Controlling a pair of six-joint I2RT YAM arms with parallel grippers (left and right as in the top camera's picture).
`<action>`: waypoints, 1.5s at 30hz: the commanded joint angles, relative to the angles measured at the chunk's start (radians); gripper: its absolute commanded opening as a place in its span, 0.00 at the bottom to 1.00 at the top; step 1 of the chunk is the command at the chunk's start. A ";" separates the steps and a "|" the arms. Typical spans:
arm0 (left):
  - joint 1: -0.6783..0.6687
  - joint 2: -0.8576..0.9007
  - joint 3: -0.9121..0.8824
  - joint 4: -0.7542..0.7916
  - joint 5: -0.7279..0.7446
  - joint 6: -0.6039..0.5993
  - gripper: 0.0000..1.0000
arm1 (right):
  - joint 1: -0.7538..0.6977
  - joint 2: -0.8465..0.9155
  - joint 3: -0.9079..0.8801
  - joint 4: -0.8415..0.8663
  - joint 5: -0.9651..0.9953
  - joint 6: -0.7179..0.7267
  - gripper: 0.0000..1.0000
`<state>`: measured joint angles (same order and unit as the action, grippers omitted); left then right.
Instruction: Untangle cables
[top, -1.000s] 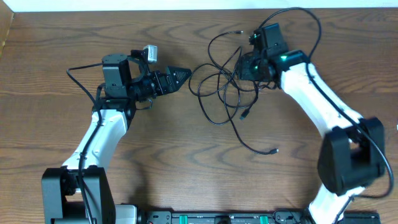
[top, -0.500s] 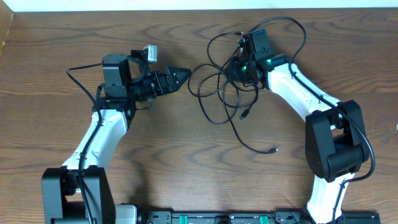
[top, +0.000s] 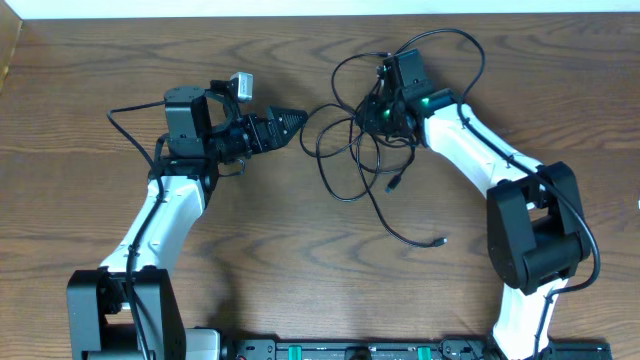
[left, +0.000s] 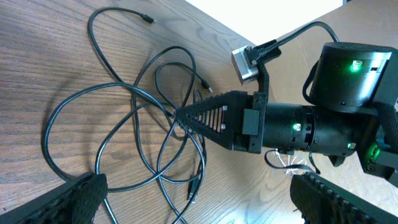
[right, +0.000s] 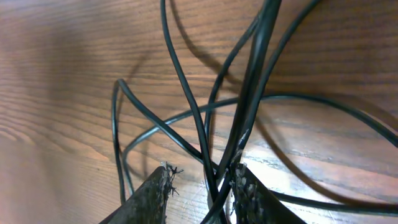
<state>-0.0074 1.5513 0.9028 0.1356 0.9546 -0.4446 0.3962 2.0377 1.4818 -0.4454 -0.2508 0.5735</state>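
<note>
Several thin black cables (top: 360, 128) lie looped over each other on the wooden table, right of centre. In the left wrist view the same cables (left: 134, 93) cross in wide loops. My right gripper (top: 372, 112) is down in the top of the tangle, and its pointed tip (left: 180, 115) sits at the crossing. In the right wrist view its jaws stand narrowly apart (right: 202, 177), with two cable strands (right: 186, 106) between them against the right finger and a gap on the left. My left gripper (top: 298, 118) hovers just left of the tangle, wide open (left: 205, 211) and empty.
One loose plug end (top: 441, 241) trails toward the front, and another (top: 393, 185) lies in the middle. The right arm's own thick black cable (top: 450, 32) arches over its wrist. A black rail (top: 350, 350) runs along the table's front edge.
My right gripper has moved left into the top of the tangle and its jaws have narrowed around cable strands. The left arm has not moved.
</note>
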 joint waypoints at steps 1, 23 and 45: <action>0.003 0.009 -0.004 0.000 -0.006 0.006 0.99 | 0.020 0.010 -0.005 -0.008 0.043 0.010 0.30; 0.003 0.009 -0.004 0.000 -0.006 0.006 0.99 | 0.025 0.010 -0.005 -0.063 0.080 0.010 0.05; 0.003 0.009 -0.004 0.000 -0.006 0.006 0.99 | 0.022 -0.303 0.037 -0.029 0.092 -0.081 0.01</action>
<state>-0.0074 1.5513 0.9028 0.1356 0.9546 -0.4446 0.4118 1.8431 1.4834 -0.4831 -0.1646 0.5217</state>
